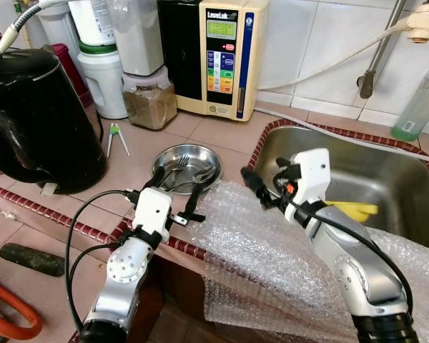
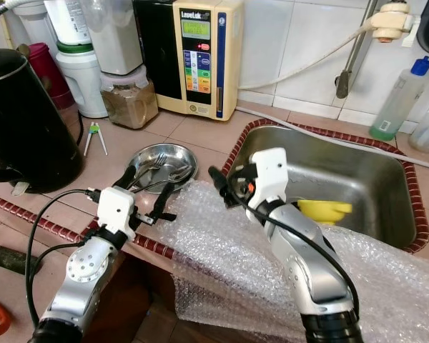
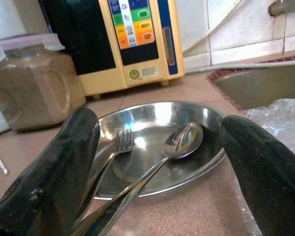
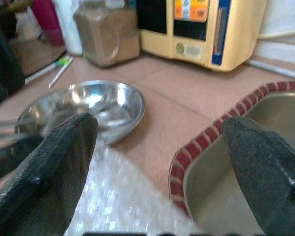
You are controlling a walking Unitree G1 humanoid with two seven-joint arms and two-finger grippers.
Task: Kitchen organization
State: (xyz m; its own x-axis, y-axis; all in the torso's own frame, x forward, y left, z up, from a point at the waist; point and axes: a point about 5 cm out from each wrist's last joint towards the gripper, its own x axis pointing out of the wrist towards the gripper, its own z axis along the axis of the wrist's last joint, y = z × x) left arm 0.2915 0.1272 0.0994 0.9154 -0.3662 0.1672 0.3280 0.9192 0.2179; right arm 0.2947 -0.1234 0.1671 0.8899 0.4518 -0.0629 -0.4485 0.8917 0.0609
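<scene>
Fingers of my left gripper point(image 1: 176, 187) gape around fork and spoon handles, round steel bowl point(image 3: 152, 147) just ahead. My right gripper point(image 2: 225, 187) hangs spread over crinkled clear bubble wrap point(image 1: 272, 250).

A cream and black water ionizer point(image 1: 222, 57) standing against the tiled wall is showing the brand "LeveLuk" above its green lit display, whose figures are staying too small to read.

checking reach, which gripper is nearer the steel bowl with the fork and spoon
Left. The left gripper sits at the steel bowl's near rim, open fingers astride the cutlery handles. The right gripper hovers open beside it, over the bubble wrap.
</scene>
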